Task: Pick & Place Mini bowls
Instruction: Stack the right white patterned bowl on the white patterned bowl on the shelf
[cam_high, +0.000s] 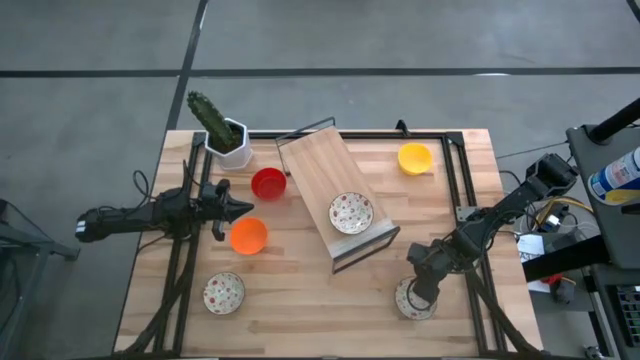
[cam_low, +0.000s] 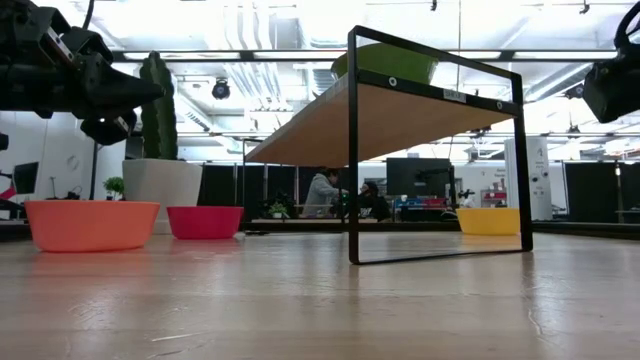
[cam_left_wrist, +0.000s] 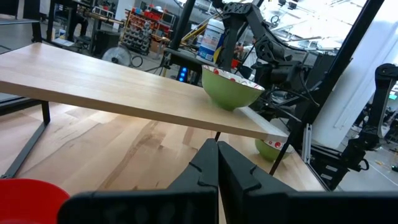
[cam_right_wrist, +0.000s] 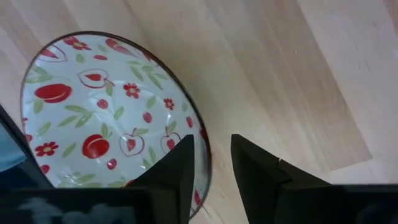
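Observation:
Six mini bowls show in the high view. A red-patterned one (cam_high: 351, 212) sits on the tilted wooden shelf (cam_high: 320, 165). Another (cam_high: 224, 292) rests on the table near the front left. The third (cam_right_wrist: 106, 112) lies under my right gripper (cam_right_wrist: 212, 168), which is closing and points down, one finger inside its rim and one outside. The red bowl (cam_high: 268, 184), orange bowl (cam_high: 248, 236) and yellow bowl (cam_high: 415, 158) stand on the table. My left gripper (cam_high: 238, 208) is shut and hovers level between the red and orange bowls, holding nothing.
A white pot with a cactus (cam_high: 225, 135) stands at the far left corner. The shelf's black metal frame (cam_low: 352, 150) raises the board above the table's middle. Black rails (cam_high: 462, 180) run along the table's sides. People sit in the room beyond (cam_low: 325, 190).

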